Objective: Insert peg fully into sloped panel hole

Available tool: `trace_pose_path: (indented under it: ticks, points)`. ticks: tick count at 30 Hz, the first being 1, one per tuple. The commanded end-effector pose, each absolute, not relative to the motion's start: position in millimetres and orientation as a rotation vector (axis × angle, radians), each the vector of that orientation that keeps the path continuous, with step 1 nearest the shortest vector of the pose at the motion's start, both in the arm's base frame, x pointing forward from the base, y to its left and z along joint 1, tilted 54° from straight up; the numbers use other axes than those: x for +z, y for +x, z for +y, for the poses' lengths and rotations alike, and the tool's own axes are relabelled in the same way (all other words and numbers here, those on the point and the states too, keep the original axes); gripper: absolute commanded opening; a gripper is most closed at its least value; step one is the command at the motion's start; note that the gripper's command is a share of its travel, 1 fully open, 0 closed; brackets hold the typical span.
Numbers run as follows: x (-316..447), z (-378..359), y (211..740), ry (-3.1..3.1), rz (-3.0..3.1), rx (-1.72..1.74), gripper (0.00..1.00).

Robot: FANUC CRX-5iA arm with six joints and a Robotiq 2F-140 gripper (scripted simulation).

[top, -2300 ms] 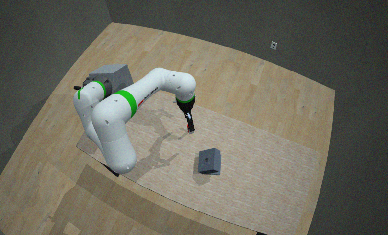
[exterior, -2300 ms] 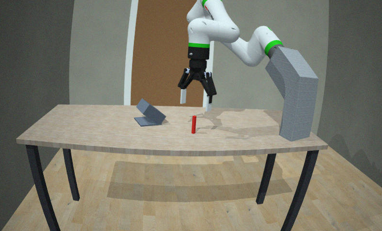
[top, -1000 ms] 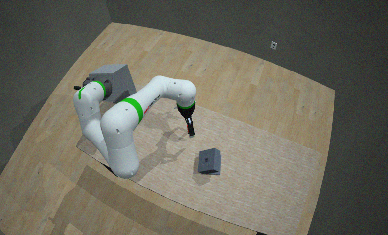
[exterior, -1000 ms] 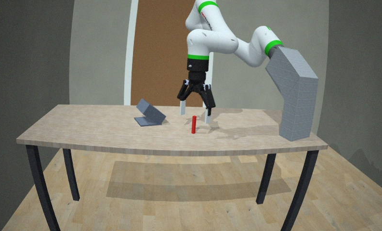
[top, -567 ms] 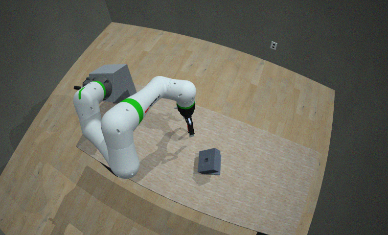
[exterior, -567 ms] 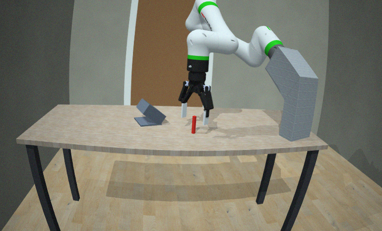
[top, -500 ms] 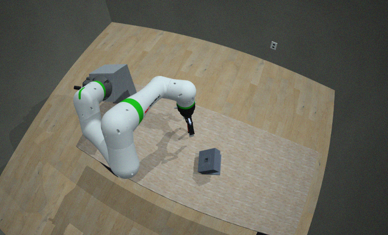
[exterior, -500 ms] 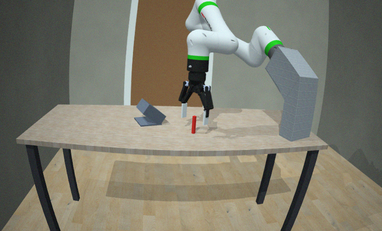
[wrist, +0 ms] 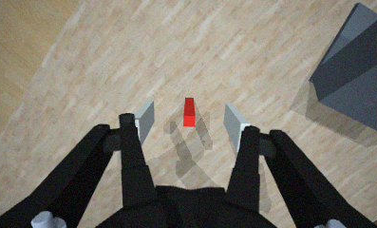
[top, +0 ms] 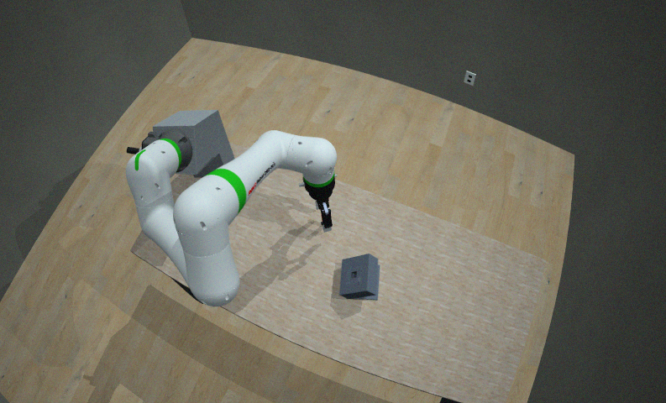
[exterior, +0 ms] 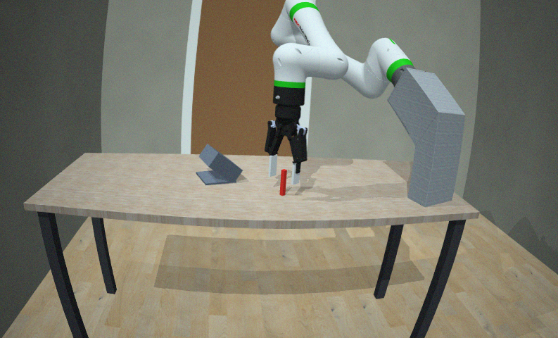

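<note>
A small red peg stands upright on the table, and from above in the wrist view it shows as a red square top. My gripper hangs straight down over it, with one grey fingertip pad on each side of the peg. In the wrist view the gripper is open, with a clear gap between each pad and the peg. The grey sloped panel with its small square hole sits apart from the peg, to the left in the front view and at the right edge of the wrist view.
The grey block that carries the arm's base stands at the table's right end. The table edges are well away from the peg and the panel.
</note>
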State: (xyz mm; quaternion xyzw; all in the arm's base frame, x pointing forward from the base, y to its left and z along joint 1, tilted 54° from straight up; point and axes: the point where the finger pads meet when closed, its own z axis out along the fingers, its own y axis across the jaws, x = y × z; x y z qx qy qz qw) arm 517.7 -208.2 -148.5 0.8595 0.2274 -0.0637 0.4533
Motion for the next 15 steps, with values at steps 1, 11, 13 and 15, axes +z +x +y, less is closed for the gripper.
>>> trace_pose_path:
  ticks: [1, 11, 13, 15]
  points:
    - [-148.6, -207.9, 517.8, 2.122, 0.562, -0.157, 0.57]
    - [-148.6, -207.9, 517.8, 2.122, 0.562, -0.157, 0.39]
    - [-148.6, -207.9, 517.8, 2.122, 0.562, -0.157, 0.36]
    - [-148.6, -207.9, 517.8, 2.122, 0.562, -0.157, 0.32]
